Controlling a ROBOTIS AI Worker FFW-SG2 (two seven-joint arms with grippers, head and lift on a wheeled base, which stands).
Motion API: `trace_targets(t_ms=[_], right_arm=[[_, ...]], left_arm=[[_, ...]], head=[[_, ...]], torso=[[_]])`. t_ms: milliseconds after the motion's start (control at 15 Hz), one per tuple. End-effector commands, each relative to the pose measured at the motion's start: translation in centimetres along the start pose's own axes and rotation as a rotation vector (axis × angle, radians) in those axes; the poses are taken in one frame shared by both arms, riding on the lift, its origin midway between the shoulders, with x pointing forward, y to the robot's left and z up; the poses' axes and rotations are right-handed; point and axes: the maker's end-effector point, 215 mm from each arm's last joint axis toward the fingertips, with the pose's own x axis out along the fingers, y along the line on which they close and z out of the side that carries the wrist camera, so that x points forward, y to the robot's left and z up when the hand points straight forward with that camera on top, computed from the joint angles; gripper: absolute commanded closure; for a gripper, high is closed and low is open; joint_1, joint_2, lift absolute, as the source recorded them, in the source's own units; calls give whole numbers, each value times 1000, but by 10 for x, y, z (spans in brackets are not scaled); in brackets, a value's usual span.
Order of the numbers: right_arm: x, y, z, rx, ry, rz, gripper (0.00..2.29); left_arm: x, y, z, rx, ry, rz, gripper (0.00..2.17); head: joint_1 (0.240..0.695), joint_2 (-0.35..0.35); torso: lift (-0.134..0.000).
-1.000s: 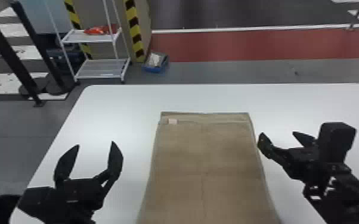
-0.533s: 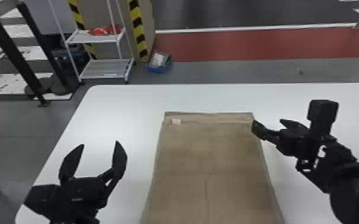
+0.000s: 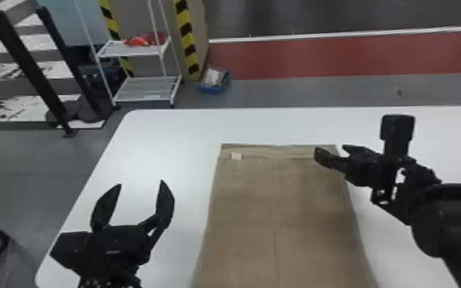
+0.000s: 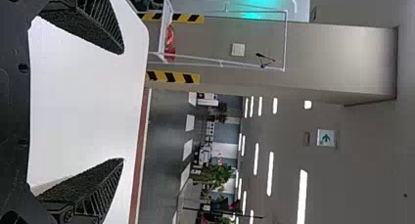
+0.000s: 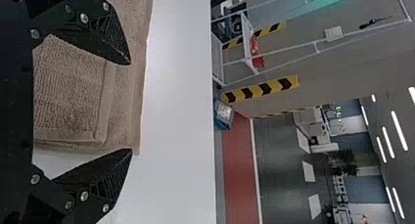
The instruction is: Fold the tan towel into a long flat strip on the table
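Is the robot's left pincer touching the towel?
Apart: in the head view, white table shows between the left pincer and the towel.

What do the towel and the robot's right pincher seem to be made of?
The towel looks like cotton terry: matte, with nubby texture. The right gripper has matte black, ridged fingers, perhaps rubber or plastic; shiny grey screws suggest metal.

Head view: high, looking forward/down on smooth white rectangular counter. Both wrist views: close over counter, sideways, facing out into room. All three share counter's far edge plus white metal-framed rack, upper left in head view. Head and right wrist share flat tan cloth towel.
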Motion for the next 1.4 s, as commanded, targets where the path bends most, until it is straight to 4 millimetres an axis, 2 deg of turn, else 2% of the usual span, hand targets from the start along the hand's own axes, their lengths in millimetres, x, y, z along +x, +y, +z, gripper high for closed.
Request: trace_targets(t_ms=[0,733,1000,1067,1333], right_arm=[[4,4,-12,-3,33,6,340],[6,-3,-29,5,79,-10,410],[6,-3,-28,10,79,-9,502],[6,-3,-30,12,80,-8,583],[5,-1,-27,16,73,-4,586]], left_arm=[[2,1,-3,-1,6,-1,93],[10,-3,-6,-8,7,-8,93],[10,-3,-6,-8,7,-8,93],[10,-3,-6,-8,7,-8,93],[10,-3,-6,-7,7,-10,93]], head=[[695,156],[695,157],[695,155],[695,155],[695,156]], torso=[[-123],[-123],[-123],[-123],[-123]])
